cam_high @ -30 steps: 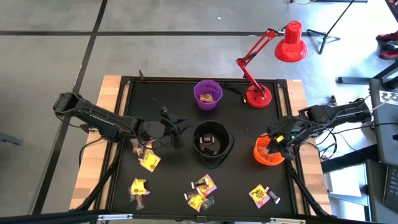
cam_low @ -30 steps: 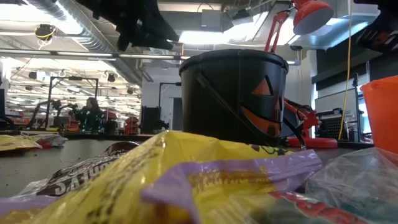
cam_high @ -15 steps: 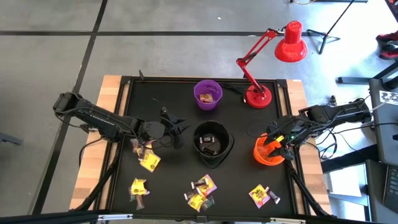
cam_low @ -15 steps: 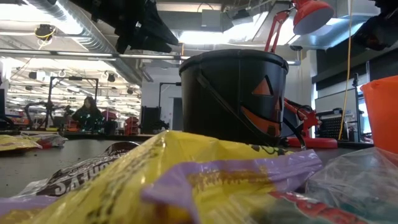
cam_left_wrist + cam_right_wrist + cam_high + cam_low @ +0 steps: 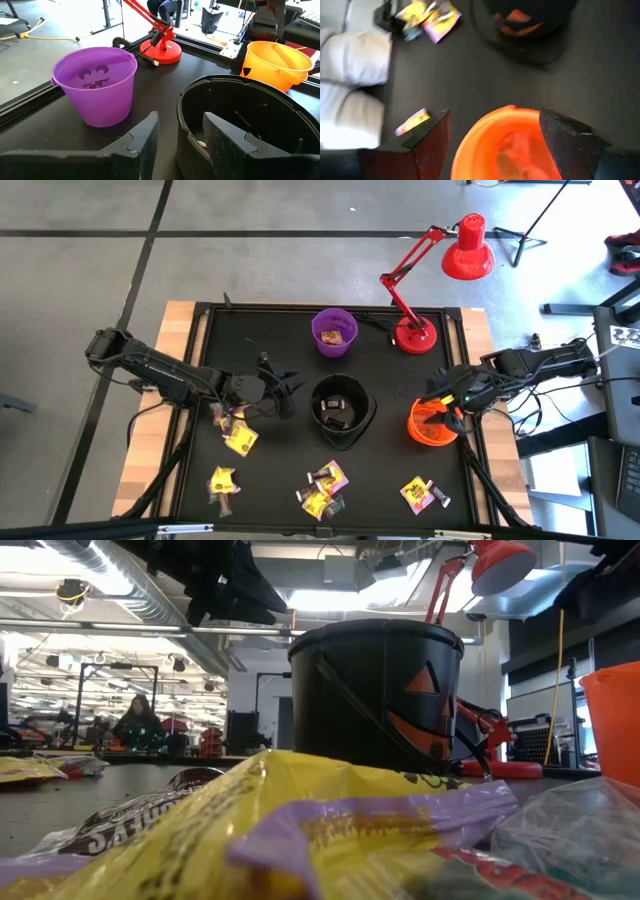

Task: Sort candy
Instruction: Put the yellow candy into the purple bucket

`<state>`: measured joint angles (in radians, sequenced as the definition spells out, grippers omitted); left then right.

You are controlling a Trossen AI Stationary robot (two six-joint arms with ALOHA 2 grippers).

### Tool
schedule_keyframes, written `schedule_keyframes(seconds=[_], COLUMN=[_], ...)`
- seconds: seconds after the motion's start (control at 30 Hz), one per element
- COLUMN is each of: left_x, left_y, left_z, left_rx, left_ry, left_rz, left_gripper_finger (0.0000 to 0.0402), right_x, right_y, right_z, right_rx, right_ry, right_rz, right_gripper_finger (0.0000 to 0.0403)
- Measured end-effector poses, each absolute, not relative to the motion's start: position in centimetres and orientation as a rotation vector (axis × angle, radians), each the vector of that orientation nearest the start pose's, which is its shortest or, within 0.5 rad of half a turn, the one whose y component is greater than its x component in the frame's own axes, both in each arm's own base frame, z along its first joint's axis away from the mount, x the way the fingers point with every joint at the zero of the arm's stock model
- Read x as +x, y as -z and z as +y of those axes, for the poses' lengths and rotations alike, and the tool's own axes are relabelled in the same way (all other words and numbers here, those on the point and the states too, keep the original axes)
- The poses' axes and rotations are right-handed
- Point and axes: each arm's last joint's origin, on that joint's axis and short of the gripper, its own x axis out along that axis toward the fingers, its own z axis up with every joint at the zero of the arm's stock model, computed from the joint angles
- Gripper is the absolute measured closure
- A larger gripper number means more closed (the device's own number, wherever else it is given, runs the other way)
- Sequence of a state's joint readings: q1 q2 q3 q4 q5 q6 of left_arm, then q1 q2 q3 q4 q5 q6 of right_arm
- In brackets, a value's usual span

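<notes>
I am hanging my right gripper (image 5: 443, 408) over the orange bowl (image 5: 430, 427), which is sitting at about four o'clock on the black table (image 5: 260, 335). My fingers are standing as wide as they go, one on each side of the rim in my right wrist view, and nothing is between them; inside the bowl a reddish wrapped piece (image 5: 517, 147) is lying, blurred. I am judging this as the drop step of a sorting round, with the piece now in its bowl.

My left gripper (image 5: 283, 392) is hovering at about nine o'clock from the black bowl (image 5: 341, 411), just beside its rim, with its fingers (image 5: 142, 142) parted about halfway and holding nothing that I can see. The purple bowl (image 5: 334, 332) is standing at twelve o'clock.

The candy (image 5: 326, 486) still to sort is lying in loose clusters along the six o'clock edge of the table, with more at seven o'clock (image 5: 223, 482), at five o'clock (image 5: 420, 494), and one clump (image 5: 236, 432) just below my left gripper.

Next I am expecting to lift my right arm clear of the orange rim and swing toward the five o'clock cluster, the nearest one. That is calling for singling out one wrapper, since the pieces are lying touching one another.
</notes>
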<state>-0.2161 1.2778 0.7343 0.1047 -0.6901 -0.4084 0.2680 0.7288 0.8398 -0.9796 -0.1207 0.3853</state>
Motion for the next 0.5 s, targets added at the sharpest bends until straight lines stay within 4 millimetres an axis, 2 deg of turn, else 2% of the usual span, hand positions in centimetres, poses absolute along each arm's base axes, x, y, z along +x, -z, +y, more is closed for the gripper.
schedule_keyframes(seconds=[0.07, 0.27, 0.5], left_x=[26.4, 26.4, 26.4], left_y=[-24.3, -24.3, -24.3], left_z=[-3.9, -3.9, -3.9], left_rx=[-0.202, -0.202, -0.204], left_ry=[-0.538, -0.537, -0.530], left_rz=[0.295, 0.296, 0.298], left_gripper_finger=[0.0257, 0.0257, 0.0257], right_x=[12.1, 14.9, 17.8], right_y=[-29.5, -30.6, -31.7], right_z=[3.6, 4.1, 4.4], right_rx=[0.301, 0.423, 0.422], right_ry=[-0.160, -0.089, 0.006], right_rz=[0.882, 0.643, 0.419], right_gripper_finger=[0.0106, 0.0106, 0.0106])
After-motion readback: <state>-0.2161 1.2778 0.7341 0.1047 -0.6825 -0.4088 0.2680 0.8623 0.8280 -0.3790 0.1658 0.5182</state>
